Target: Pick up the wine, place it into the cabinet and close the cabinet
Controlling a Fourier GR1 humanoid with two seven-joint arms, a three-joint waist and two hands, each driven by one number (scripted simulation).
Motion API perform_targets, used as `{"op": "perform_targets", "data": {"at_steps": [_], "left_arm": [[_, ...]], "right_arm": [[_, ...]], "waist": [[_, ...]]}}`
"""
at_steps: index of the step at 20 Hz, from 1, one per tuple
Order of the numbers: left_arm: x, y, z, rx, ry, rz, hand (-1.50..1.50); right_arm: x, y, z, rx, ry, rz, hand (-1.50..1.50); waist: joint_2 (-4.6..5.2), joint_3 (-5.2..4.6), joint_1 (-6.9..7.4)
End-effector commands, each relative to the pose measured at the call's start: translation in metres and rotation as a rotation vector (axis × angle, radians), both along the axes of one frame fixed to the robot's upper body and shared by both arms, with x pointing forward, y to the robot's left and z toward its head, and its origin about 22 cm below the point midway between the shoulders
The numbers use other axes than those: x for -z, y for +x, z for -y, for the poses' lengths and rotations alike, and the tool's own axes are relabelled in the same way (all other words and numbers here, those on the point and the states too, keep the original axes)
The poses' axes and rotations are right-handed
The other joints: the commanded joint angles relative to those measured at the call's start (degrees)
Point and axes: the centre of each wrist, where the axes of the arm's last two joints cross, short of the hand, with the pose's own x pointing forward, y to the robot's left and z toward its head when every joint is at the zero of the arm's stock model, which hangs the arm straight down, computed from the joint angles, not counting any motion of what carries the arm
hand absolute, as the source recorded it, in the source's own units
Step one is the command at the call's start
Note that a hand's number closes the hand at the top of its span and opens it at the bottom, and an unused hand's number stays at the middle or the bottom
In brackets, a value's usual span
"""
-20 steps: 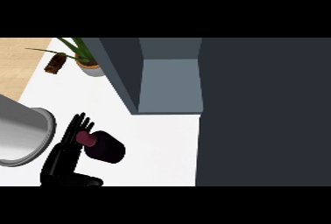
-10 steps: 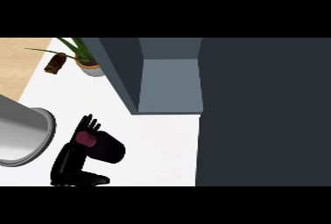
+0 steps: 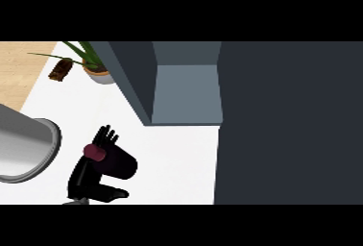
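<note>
The wine bottle [image 3: 119, 164], dark with a maroon cap [image 3: 92, 151], lies tilted at the lower left over the white counter [image 3: 177, 163], cap to the left. My left hand [image 3: 83, 177] is open around it: fingers [image 3: 106, 136] stick up behind the cap and the thumb [image 3: 113, 194] shows below the body. The open cabinet [image 3: 186, 91] shows its grey inside up and to the right of the bottle, apart from it. Its dark side panel [image 3: 131, 79] faces the hand. My right hand is out of sight.
A big grey metal pot [image 3: 25, 149] stands close to the left of the hand. A potted plant [image 3: 96, 72] and a small brown object [image 3: 60, 71] sit at the back left. A wide dark surface [image 3: 291, 125] fills the right side.
The left hand has shifted slightly to the right, away from the pot. The cabinet has not moved.
</note>
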Motion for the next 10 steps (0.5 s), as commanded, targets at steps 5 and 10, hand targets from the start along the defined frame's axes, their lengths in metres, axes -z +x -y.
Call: {"op": "perform_targets", "data": {"at_steps": [5, 10], "left_arm": [[-0.001, 0.016, 0.015, 0.040, -0.084, 0.015, 1.50], [0.014, 0.020, 0.021, 0.124, -0.060, 0.048, 1.50]], "right_arm": [[-0.024, -0.035, 0.000, -0.042, 0.029, 0.069, -1.50], [-0.021, -0.036, 0.008, -0.047, 0.020, 0.053, -1.50]], "waist": [[-0.05, 0.02, 0.10], [0.03, 0.00, -0.43]]}}
